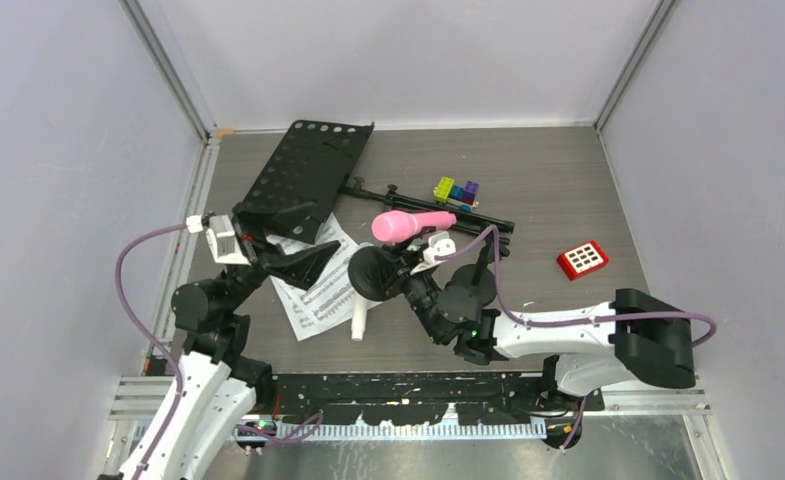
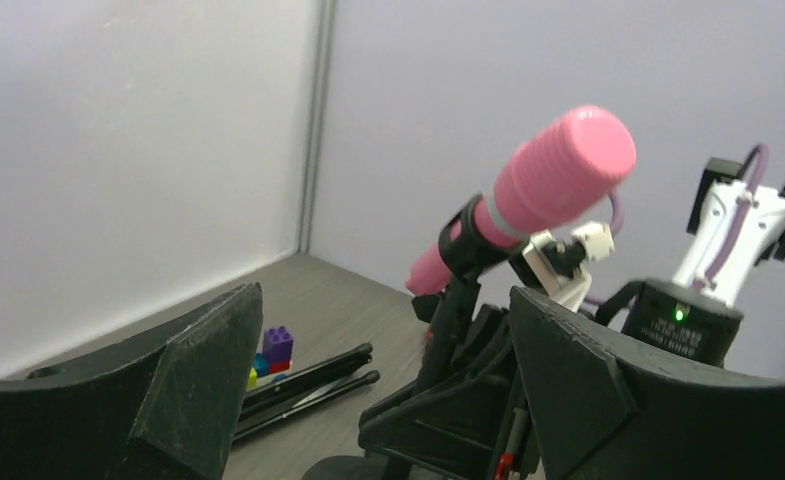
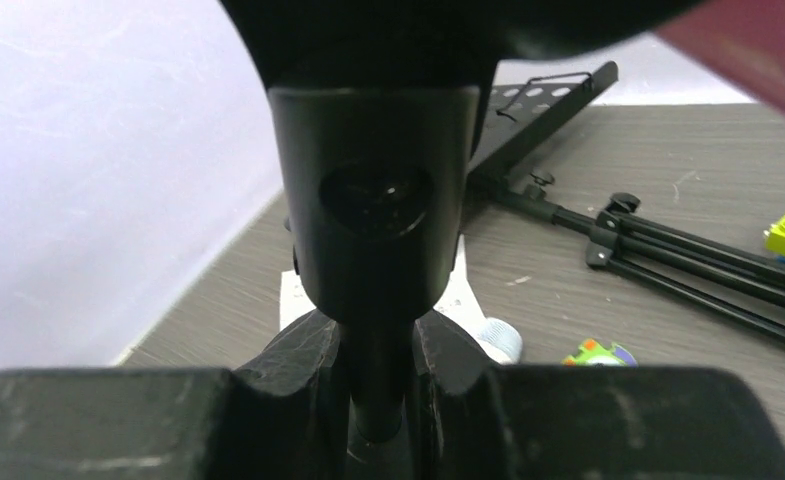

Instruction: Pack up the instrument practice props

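- The left arm rises from the near left corner and bends inward. Its left pincer (image 1: 293, 250) hangs released, jaws spread wide with nothing between them, above the white sheet-music pages (image 1: 313, 295).
- The right arm is raised well above the counter and reaches leftward from the near right. Its right pincer (image 1: 411, 272) is clenched on the thin stem of a black round-based mic mount (image 1: 373, 272) near the middle of the counter. I cannot tell whether the base touches down.
- The counter (image 1: 568, 170) is dark grey wood-grain, boxed in by pale lilac walls with metal corner posts.
- A pink microphone (image 1: 413, 223) sits in the mount's clip. Its long axis runs left to right and is tilted, with the ribbed head raised and pointing toward the left arm.
- A white microphone (image 1: 360, 320) lies flat by the base, its long axis running near to far, partly on the pages.
- The black perforated music desk (image 1: 303, 175) lies at the far left, and its folded tripod legs (image 1: 438, 207) stretch rightward.
- Toy blocks (image 1: 456, 190) sit just behind the legs, and a red keypad (image 1: 582, 259) lies well to the right.
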